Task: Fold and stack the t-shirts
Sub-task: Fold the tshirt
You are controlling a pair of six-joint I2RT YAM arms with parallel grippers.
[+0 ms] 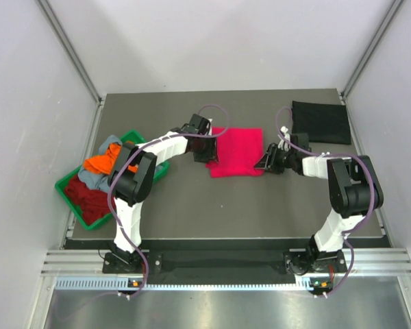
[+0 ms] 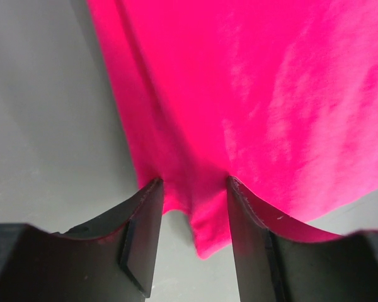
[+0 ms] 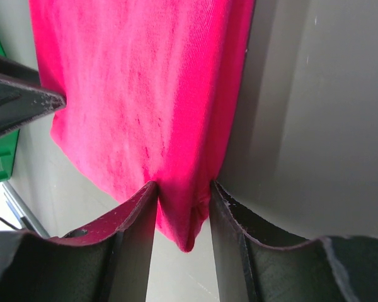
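Left gripper [image 2: 194, 182] is open at pink tee and right gripper [image 3: 183, 185] grips it; tray [image 1: 61, 190] holds tees [image 1: 89, 197]

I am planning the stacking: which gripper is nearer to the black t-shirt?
Right. The right gripper holds the pink t-shirt at the edge nearest the black t-shirt; the left gripper is open at the opposite edge.

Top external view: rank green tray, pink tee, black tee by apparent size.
1. green tray, clearly the largest.
2 and 3. pink tee and black tee look about alike, so I'm not ranking them.
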